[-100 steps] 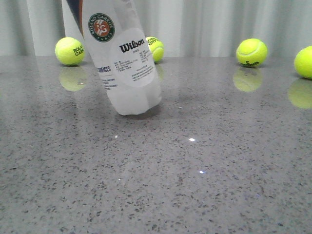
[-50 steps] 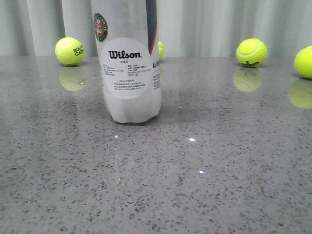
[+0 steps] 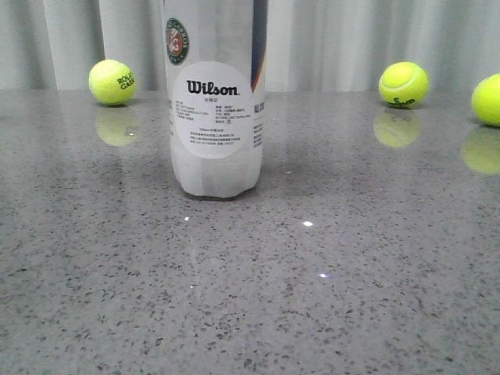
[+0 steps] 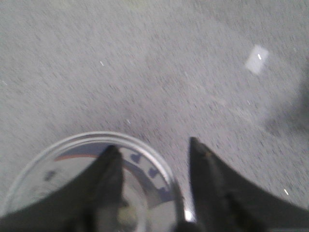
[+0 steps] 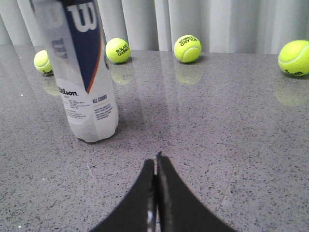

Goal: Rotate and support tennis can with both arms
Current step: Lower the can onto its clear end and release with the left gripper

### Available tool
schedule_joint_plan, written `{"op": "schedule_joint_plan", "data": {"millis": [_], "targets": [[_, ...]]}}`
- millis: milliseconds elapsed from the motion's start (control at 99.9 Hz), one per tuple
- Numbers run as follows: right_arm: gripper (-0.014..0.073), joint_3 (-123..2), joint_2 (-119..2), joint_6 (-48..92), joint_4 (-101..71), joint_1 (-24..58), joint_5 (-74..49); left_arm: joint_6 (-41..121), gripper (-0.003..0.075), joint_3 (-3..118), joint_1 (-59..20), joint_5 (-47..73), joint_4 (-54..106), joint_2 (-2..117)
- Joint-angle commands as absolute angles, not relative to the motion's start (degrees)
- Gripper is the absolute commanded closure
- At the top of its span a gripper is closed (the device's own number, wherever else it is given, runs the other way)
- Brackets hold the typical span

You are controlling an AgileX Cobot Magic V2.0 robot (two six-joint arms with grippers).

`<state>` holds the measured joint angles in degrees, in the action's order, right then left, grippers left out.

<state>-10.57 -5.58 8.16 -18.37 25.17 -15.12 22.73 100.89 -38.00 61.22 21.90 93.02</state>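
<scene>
Start with the grey speckled table (image 3: 328, 297), the largest surface in every view. A pale pleated curtain (image 3: 328, 39) closes off its far edge.

Next, locate the tennis can (image 3: 216, 101). You will find it standing upright on its base on the table, left of centre in the front view, with its top cut off by the frame. The round white Wilson label faces the front camera, and the Roland Garros badge (image 3: 176, 41) sits above it to the left. In the right wrist view the same can (image 5: 86, 72) shows its navy panel with the white "W" and the orange stripe.

Check the left gripper (image 4: 153, 147). Its two black fingers are spread apart above the can's open rim (image 4: 96, 140); one fingertip lies over the mouth, the other outside the rim. You cannot tell from this blurred view whether either finger touches the plastic.

Check the right gripper (image 5: 156, 162). Its fingers are pressed together with nothing between them, low over the table and well apart from the can.

Finally, note the yellow tennis balls along the far edge: one left of the can (image 3: 112, 82), one to the right (image 3: 403, 83), and one at the right frame edge (image 3: 488, 99).
</scene>
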Motion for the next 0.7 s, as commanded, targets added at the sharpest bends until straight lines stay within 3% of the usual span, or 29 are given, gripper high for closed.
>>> {"op": "schedule_joint_plan", "data": {"millis": [0, 60, 420, 690], "targets": [[0.0655, -11.99, -6.24, 8.75, -18.31, 25.12, -10.81, 22.86, 0.0627, 102.69, -38.41, 53.35, 23.13, 89.01], [0.0655, -11.99, -6.24, 8.75, -18.31, 25.12, -10.81, 22.86, 0.0737, 102.69, -38.41, 51.37, 23.13, 88.20], [0.0655, -11.99, -6.24, 8.75, -18.31, 25.12, -10.81, 22.86, 0.0739, 100.93, -38.41, 45.39, 22.89, 84.37], [0.0655, -11.99, -6.24, 8.75, -18.31, 25.12, -10.68, 22.45, 0.0739, 84.31, -38.41, 28.49, 23.48, 72.74]]}}
